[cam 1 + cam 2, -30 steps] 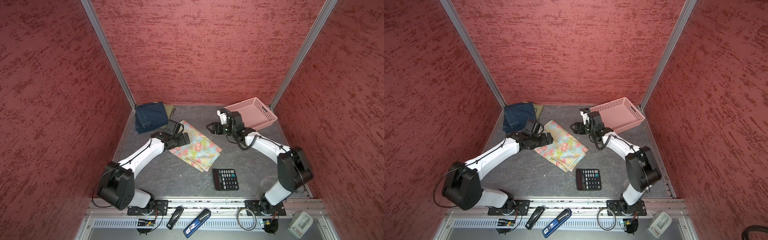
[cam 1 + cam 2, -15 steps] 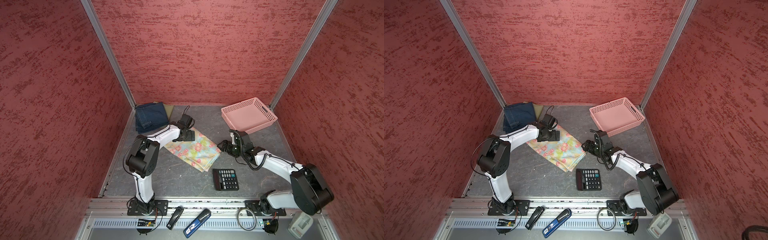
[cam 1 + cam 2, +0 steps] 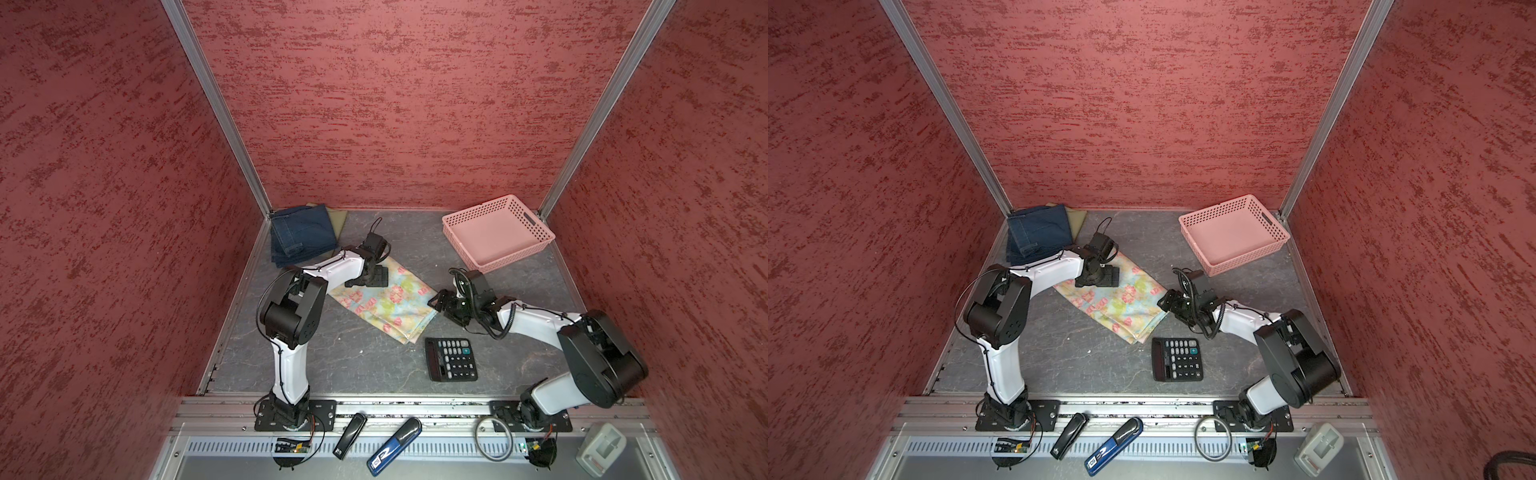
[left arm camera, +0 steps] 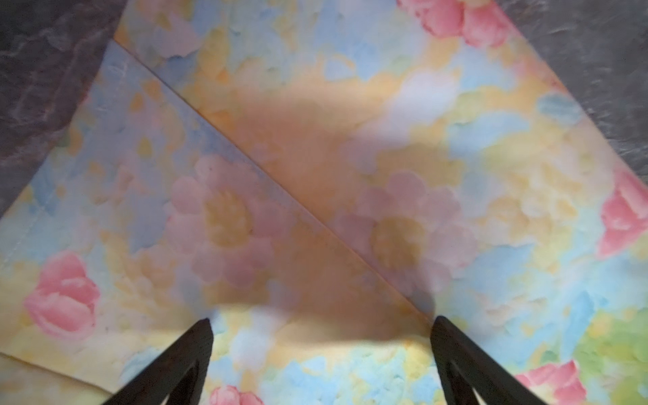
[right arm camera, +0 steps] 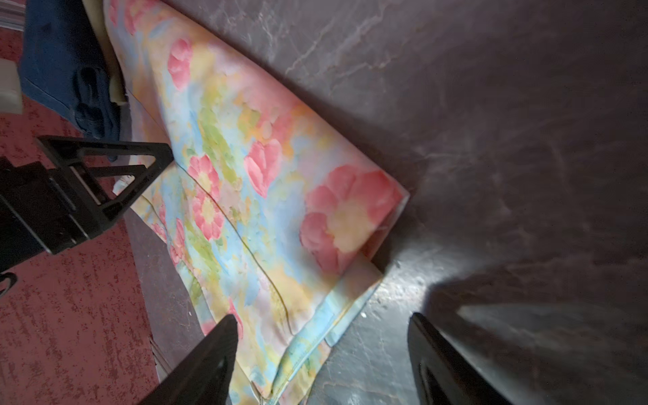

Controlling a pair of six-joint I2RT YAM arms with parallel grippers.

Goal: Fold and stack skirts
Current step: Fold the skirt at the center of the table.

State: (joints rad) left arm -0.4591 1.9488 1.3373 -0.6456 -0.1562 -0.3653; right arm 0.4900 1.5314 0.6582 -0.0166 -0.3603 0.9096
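Mid-table, between the 2 arms: floral skirt (image 3: 384, 305) lies folded flat, long axis diagonal. Left gripper (image 3: 368, 279) sits over its far-left end, pointing down, jaws wide apart. In the left wrist view both fingers (image 4: 175, 364) are spread over printed fabric with a fold edge running diagonally, nothing pinched (whether the tips touch the cloth: cannot tell). Right gripper (image 3: 438, 302) is at the skirt's right corner, jaws also apart. In the right wrist view 1 finger (image 5: 207, 361) is over the cloth edge and the other over bare table (image 5: 491, 140). Denim skirt (image 3: 301, 239) is folded in the far-left corner on top of the olive skirt (image 3: 338, 218), which shows only as a strip along its right side. Pink basket (image 3: 513, 257) is far right, well apart from the skirts. Calculator (image 3: 451, 359) is just beside the floral skirt's near tip, not touching.
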